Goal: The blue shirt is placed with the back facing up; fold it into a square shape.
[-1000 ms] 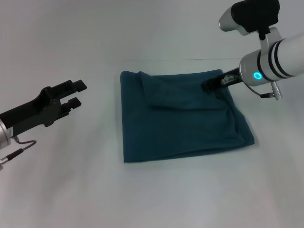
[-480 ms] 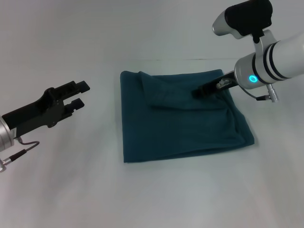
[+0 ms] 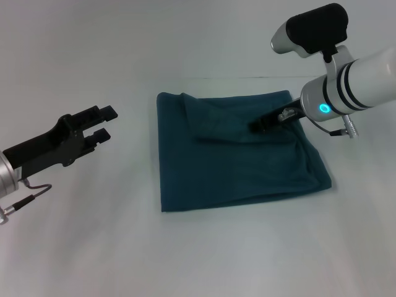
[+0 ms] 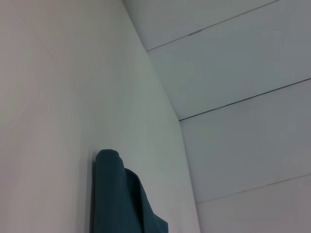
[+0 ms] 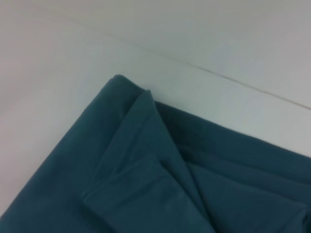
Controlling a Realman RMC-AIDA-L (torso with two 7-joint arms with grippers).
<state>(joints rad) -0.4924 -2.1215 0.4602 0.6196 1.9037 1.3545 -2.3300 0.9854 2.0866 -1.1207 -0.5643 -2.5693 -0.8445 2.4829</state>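
Slid inward across the blue shirt (image 3: 238, 151) over the last second: right gripper (image 3: 255, 125), low over the far right part, near the folded flap; finger state impossible to tell. Nearest, left gripper (image 3: 102, 122), fingers parted, hovering well apart from the shirt's left edge. Lay mid-table (image 3: 93, 235), folded roughly square, long axis left to right. No readable writing seen.

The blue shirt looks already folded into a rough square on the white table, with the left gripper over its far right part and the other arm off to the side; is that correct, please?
Nearly: the arms are swapped. In the head view the right gripper is over the far right part of the blue shirt, while the left gripper hangs open off to the shirt's left, apart from it. The shirt does lie folded in a rough square on the white table.
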